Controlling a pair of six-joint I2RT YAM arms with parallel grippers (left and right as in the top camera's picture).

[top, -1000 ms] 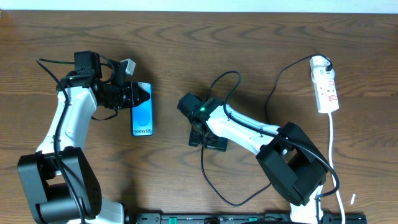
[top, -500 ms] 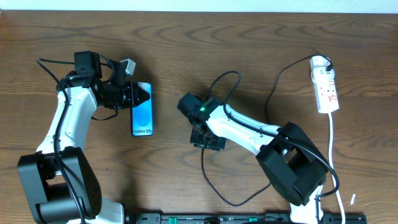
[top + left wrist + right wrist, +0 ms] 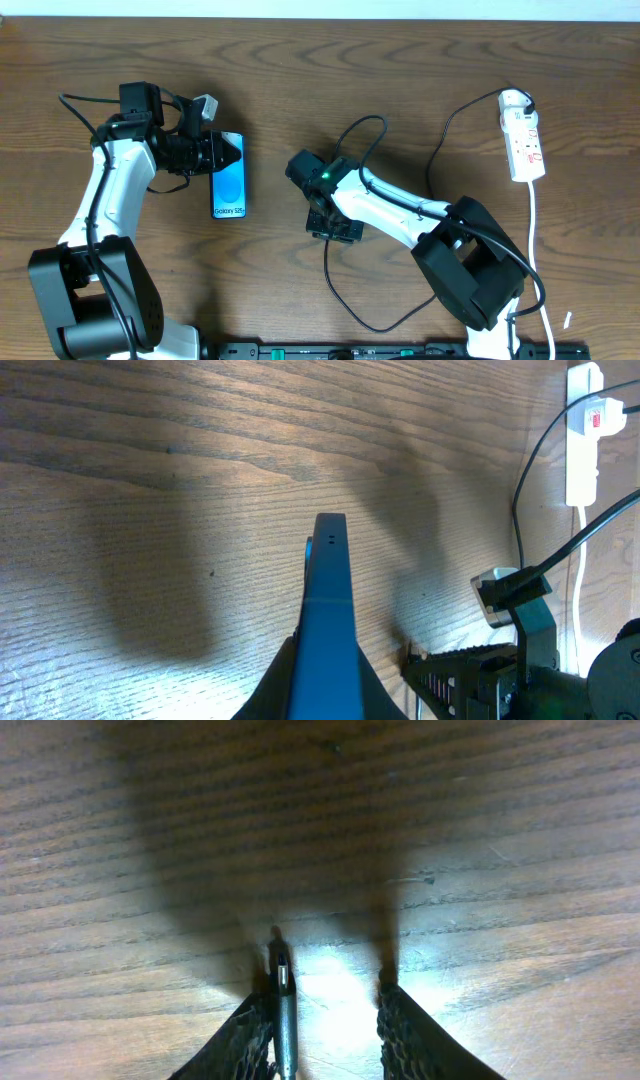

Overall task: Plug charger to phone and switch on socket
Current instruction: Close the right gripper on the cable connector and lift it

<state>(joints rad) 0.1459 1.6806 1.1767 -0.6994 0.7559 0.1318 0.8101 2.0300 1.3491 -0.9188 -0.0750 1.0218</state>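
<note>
Though partly cropped, charger (image 3: 283, 1012) inside right pincer (image 3: 322, 1008)

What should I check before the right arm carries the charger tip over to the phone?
1. Phone clamped in left claw: ok.
2. Charger tip gripped by right claw: cannot tell; it lies along one finger, with a gap to the other.
3. Phone's port in sight: cannot tell.
4. Table between right claw and phone bare: ok.
5. Socket switched on: cannot tell.
</note>
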